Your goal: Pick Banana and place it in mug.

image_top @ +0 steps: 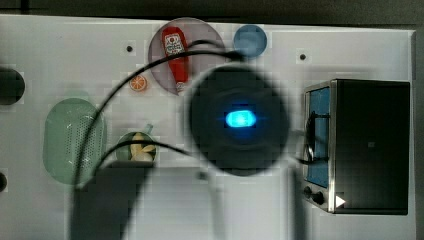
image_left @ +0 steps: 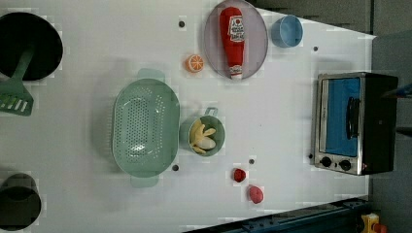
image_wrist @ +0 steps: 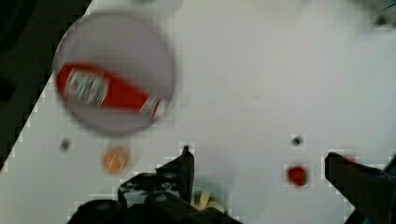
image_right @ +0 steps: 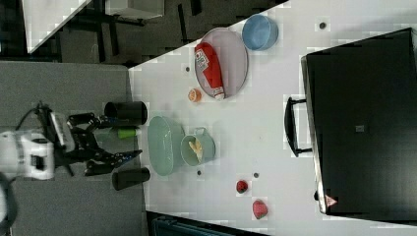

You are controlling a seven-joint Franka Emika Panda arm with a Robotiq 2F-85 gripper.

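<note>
Surface: a white table [image_left: 272, 126] seen from above, with dark floor beyond its edges.
Banana: the pale yellow banana [image_left: 201, 137] lies inside the mug, its curved pieces against the inner wall; it also shows in the top view [image_top: 141, 148] and the right view [image_right: 197, 146].
Mug: the teal mug [image_left: 219, 127] stands upright just beside the basket, on the left view's right of it, stub handle pointing toward the plate.
Basket: a pale green perforated oval basket [image_left: 145, 127], touching or nearly touching the mug.
Plate: a grey round plate [image_left: 259, 43] bearing a red ketchup bottle [image_left: 232, 41] laid flat.
Orange slice: an orange slice [image_left: 195, 63] on the table just beside the plate.
Bowl: a blue bowl [image_left: 286, 30] near the plate, at the far edge.
Oven: a toaster oven [image_left: 354, 124] at the left view's right, well apart from the mug.
Red pieces: two small red things [image_left: 239, 175], [image_left: 255, 193] near the table's front edge.
Gripper: the gripper [image_right: 138, 138] hangs off the table's edge in the right view, beyond the basket; fingers spread wide, nothing between them. In the wrist view [image_wrist: 259, 161] the two dark fingers stand well apart over the table.
</note>
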